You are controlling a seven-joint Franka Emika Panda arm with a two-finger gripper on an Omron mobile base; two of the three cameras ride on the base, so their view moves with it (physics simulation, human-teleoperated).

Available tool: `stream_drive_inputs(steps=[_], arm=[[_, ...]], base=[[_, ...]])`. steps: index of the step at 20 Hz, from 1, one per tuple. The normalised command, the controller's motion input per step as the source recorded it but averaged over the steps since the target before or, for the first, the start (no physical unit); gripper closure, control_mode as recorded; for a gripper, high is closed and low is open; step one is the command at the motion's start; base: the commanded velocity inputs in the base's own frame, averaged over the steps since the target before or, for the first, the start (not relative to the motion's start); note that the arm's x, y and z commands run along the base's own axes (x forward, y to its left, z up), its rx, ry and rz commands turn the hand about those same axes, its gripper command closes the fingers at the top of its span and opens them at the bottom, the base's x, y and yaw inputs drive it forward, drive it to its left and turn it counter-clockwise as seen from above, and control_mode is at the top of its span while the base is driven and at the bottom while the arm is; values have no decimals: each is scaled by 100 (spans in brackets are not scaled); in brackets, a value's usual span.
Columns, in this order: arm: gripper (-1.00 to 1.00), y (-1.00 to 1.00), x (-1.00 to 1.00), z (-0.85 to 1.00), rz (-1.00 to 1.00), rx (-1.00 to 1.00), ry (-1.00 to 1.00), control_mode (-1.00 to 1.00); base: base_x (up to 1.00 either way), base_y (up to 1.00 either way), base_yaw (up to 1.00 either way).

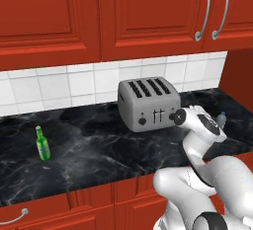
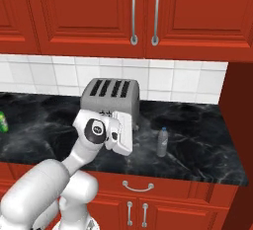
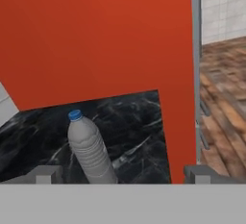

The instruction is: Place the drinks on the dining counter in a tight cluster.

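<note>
The fingertips (image 3: 45, 175) are spread wide apart, nothing held between them — the clear bottle (image 3: 89, 151) stands upright just ahead, nearer the left tip. The gripper (image 2: 129, 136) hangs at nine o'clock of that bottle, before the toaster (image 2: 109, 98). A green bottle (image 1: 42, 144) waits far left on the counter (image 1: 99, 150). An off-centre approach could tip the bottle — one finger would strike first.

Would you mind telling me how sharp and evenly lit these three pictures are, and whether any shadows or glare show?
Left base view: flat, even light, a faint shadow under the toaster, the green bottle sharp. Right base view: soft shading beside the clear bottle, no glare on the black counter. Hand view: somewhat soft, the wooden floor blurred; the bottle shows no clear shadow.
</note>
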Motion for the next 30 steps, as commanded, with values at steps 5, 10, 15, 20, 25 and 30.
stream_drive_inputs(steps=[5,10,15,20,25,30], arm=[[-100,-19,22,-17,0,0,0,-100],[-100,-17,21,-10,-2,0,1,-100],[-100,-9,14,-3,-5,0,1,-100],[-100,-9,16,-6,-4,0,1,-100],[-100,-8,25,-10,0,0,1,-100],[-100,-5,19,-15,0,0,0,-100]], base=[[0,0,0],[0,0,0],[0,0,0],[0,0,0],[0,0,0],[0,0,0]])
